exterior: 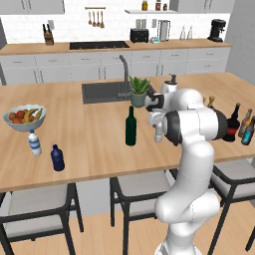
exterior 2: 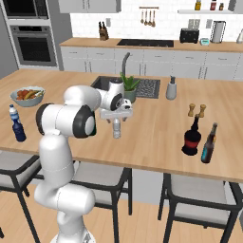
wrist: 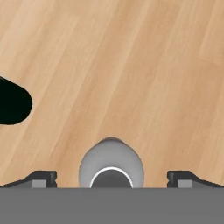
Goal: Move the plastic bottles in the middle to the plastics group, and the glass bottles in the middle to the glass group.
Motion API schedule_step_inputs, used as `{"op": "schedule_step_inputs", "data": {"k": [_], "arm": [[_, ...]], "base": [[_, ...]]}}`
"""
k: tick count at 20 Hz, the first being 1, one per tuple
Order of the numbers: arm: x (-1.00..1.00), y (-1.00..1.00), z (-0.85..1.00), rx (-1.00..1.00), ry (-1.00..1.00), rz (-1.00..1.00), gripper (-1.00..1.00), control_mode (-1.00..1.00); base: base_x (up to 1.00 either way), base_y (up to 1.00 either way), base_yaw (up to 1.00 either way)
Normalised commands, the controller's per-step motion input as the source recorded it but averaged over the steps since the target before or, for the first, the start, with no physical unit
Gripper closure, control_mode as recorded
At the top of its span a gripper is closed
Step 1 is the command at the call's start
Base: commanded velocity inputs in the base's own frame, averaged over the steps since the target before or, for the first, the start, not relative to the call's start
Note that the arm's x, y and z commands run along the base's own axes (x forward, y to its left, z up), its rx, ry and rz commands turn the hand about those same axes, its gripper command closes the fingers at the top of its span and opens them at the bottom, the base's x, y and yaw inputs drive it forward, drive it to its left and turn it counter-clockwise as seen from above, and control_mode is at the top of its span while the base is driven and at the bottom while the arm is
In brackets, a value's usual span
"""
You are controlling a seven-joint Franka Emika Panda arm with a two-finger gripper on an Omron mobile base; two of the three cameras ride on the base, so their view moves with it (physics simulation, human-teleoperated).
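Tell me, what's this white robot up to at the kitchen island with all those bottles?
It is sorting bottles. Its hand hangs open right above a small clear greyish bottle standing on the wooden counter, with one finger on either side and nothing gripped yet. A tall green wine bottle stands close beside it. Off to one side wait a clear blue-labelled bottle and a navy bottle. At the other end stand a black round bottle and slender brown and teal ones.

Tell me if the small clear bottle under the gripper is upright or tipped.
Upright. The small clear bottle stands on the counter; the hand view looks straight down on its cap.
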Motion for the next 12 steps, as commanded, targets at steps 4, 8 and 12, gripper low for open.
{"op": "schedule_step_inputs", "data": {"k": [4, 8, 12], "arm": [[0.00, 0.00, -0.10, 0.00, 0.00, 0.00, -1.00, -1.00], [0.00, 0.00, 0.00, 0.00, 0.00, 0.00, 1.00, -1.00], [0.00, 0.00, 0.00, 0.00, 0.00, 0.00, 1.00, -1.00]], "base": [[0.00, 0.00, 0.00], [0.00, 0.00, 0.00], [0.00, 0.00, 0.00]]}}
